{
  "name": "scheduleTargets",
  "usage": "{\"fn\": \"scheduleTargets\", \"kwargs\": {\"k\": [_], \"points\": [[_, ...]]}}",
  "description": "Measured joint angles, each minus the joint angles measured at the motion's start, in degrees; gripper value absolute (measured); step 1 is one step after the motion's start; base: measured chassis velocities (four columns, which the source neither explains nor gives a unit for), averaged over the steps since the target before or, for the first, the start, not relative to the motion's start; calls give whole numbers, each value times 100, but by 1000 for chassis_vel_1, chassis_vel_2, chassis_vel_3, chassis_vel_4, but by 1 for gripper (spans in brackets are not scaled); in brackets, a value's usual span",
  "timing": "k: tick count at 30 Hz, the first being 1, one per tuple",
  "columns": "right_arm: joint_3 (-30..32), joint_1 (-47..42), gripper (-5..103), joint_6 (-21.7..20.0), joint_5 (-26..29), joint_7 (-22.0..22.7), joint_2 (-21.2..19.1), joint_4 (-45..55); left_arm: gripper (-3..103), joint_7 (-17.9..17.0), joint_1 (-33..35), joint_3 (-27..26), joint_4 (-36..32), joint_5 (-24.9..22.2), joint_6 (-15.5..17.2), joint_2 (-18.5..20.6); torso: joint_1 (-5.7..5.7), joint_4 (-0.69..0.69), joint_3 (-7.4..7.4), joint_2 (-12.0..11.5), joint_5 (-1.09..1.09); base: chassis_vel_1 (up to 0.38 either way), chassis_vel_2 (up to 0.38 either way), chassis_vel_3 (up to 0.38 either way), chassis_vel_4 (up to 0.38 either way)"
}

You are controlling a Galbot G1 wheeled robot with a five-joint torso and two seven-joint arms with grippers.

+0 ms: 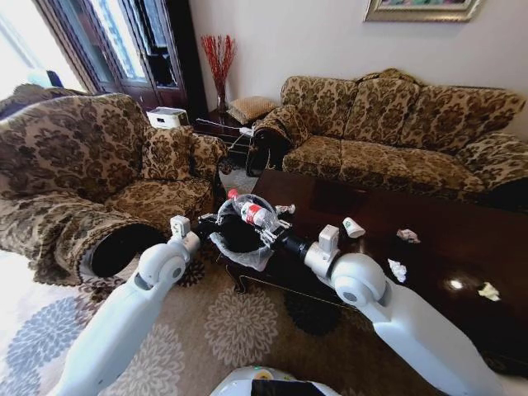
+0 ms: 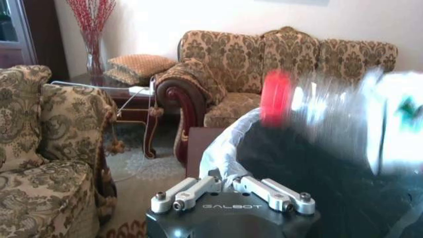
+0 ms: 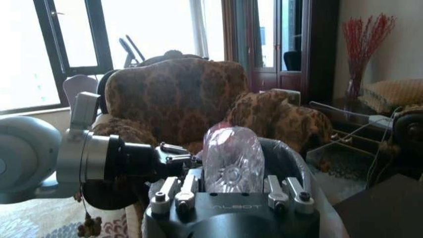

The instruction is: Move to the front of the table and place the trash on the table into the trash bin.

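The right claw point(image 1: 266, 223) releases the clear plastic bottle point(image 1: 250, 211) above the trash bin point(image 1: 239, 239), whose rim the left claw point(image 1: 216, 228) grips beside the surface point(image 1: 445, 247).

Bottle point(image 1: 251, 211) above trash bin point(image 1: 239, 239), left of table point(image 1: 429, 239).

Domestic living room: patterned sofa point(image 1: 396, 124), matching armchair point(image 1: 82, 165), glossy wooden coffee table point(image 1: 462, 239), floral carpet point(image 1: 239, 326), framed picture point(image 1: 421, 8), vase of red twigs point(image 1: 219, 66).
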Motion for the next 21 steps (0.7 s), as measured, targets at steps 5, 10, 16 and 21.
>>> {"fn": "scheduleTargets", "kwargs": {"k": [5, 10, 16, 21], "points": [[-26, 59, 63, 6, -26, -10, -9, -49, 3, 28, -42, 5, 15, 19, -17, -37, 0, 0, 0, 0, 0, 0, 0, 0, 0], [100, 50, 79, 84, -86, 16, 12, -47, 3, 41, -44, -13, -23, 21, -21, -64, 0, 0, 0, 0, 1, 0, 0, 0, 0], [669, -58, 95, 204, -112, 396, 74, -214, 3, 40, 182, -192, -58, 241, -232, -180, 0, 0, 0, 0, 0, 0, 0, 0, 0], [1812, -944, 100, 358, -484, 514, 191, -395, 3, 22, 665, -590, -136, 763, -696, -479, 0, 1, 0, 0, 2, 0, 0, 0, 0]]}}
